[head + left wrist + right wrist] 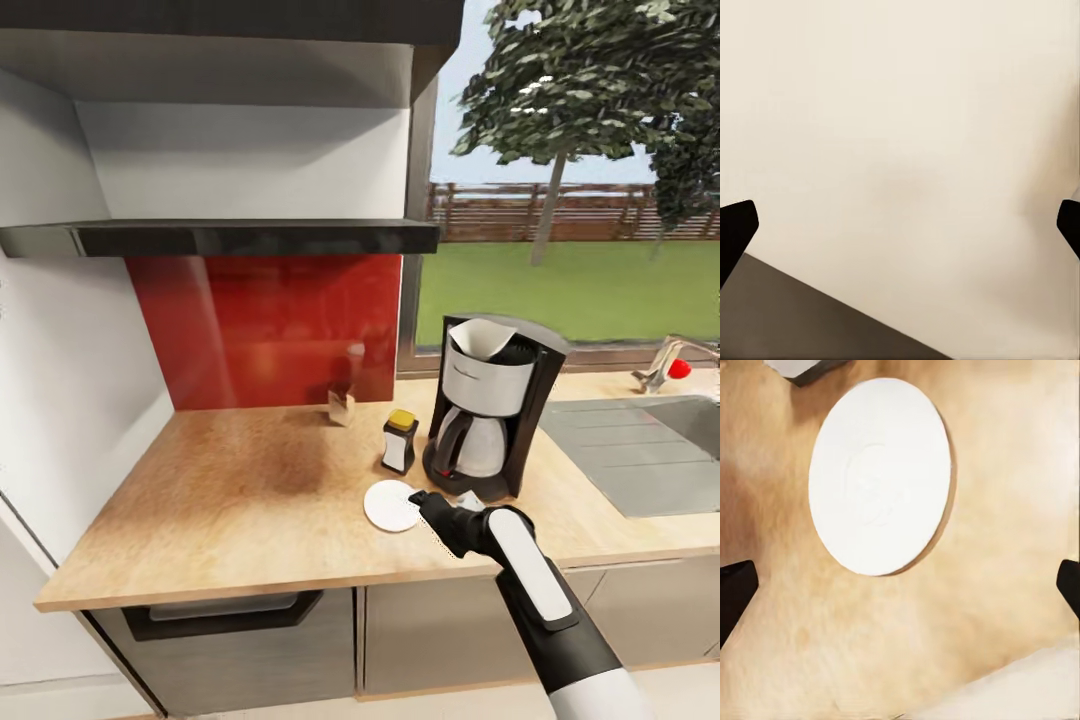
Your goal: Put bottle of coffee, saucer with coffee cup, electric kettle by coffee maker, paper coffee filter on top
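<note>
The coffee maker (492, 415) stands on the kitchen countertop (250, 500) by the window, with the white paper coffee filter (483, 338) sitting in its top. Just to its left stands the bottle of coffee (400, 441), dark with a yellow lid. The white saucer (391, 505) (879, 476) lies flat and bare on the counter in front of the bottle. My right gripper (421, 497) (901, 589) hovers open at the saucer's right edge, holding nothing. The left gripper (901, 229) is open over a pale beige surface. The coffee cup and electric kettle are out of view.
A steel sink (640, 450) with a tap (668, 366) lies right of the coffee maker. A small box (341, 407) stands against the red backsplash (265, 325). A dark ledge (220, 238) overhangs the counter, and a white wall bounds it on the left.
</note>
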`<state>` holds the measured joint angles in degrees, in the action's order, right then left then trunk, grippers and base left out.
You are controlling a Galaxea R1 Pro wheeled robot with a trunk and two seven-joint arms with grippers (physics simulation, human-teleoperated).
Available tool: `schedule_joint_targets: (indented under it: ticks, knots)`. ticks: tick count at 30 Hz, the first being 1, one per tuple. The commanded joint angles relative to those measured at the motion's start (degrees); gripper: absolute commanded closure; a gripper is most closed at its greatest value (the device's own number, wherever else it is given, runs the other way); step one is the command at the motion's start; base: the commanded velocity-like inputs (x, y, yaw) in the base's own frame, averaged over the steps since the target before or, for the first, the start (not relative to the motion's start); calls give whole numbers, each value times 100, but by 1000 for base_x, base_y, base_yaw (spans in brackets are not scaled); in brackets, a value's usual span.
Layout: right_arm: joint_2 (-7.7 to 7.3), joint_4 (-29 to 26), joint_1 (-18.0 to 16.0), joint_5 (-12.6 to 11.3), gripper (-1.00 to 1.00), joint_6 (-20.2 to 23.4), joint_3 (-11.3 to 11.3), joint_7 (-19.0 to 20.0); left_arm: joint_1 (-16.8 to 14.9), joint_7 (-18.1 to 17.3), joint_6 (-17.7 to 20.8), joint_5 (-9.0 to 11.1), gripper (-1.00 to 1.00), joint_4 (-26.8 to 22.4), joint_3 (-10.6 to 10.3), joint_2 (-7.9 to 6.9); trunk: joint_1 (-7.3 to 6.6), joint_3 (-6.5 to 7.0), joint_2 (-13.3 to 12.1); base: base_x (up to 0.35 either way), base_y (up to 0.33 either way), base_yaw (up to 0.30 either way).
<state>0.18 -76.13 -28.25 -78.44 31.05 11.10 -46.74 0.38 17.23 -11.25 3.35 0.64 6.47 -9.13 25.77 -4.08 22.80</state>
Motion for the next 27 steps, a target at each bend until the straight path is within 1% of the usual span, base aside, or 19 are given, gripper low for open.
schedule_joint_targets:
  ticks: [1,4,9,16,24,27]
  knots:
    - [0,-117,-5,-31,-100,15,-2,-43,-3,-9,-43,34,-100,7,29,1,1,-12,12,-242,-205,0]
    - [0,-310,-5,-31,-100,15,-3,-51,-3,-9,-45,34,-100,1,29,-1,1,-12,12,-258,-193,0]
    - [7,-377,-5,-31,-100,15,3,-54,-3,-9,-51,34,-100,-2,29,5,1,-12,12,-291,-126,0]
    - [9,-486,-5,-31,-100,15,28,-54,-11,-4,-52,29,-100,-12,15,14,1,-12,12,-330,-17,0]
    - [17,-479,-5,-32,-100,15,52,-54,-19,-9,-52,17,-100,-41,31,1,1,-12,12,-331,-1,0]
    - [21,-470,-5,-33,-100,15,57,-54,-20,-9,-63,13,-100,-70,36,-2,1,-12,12,-195,0,0]
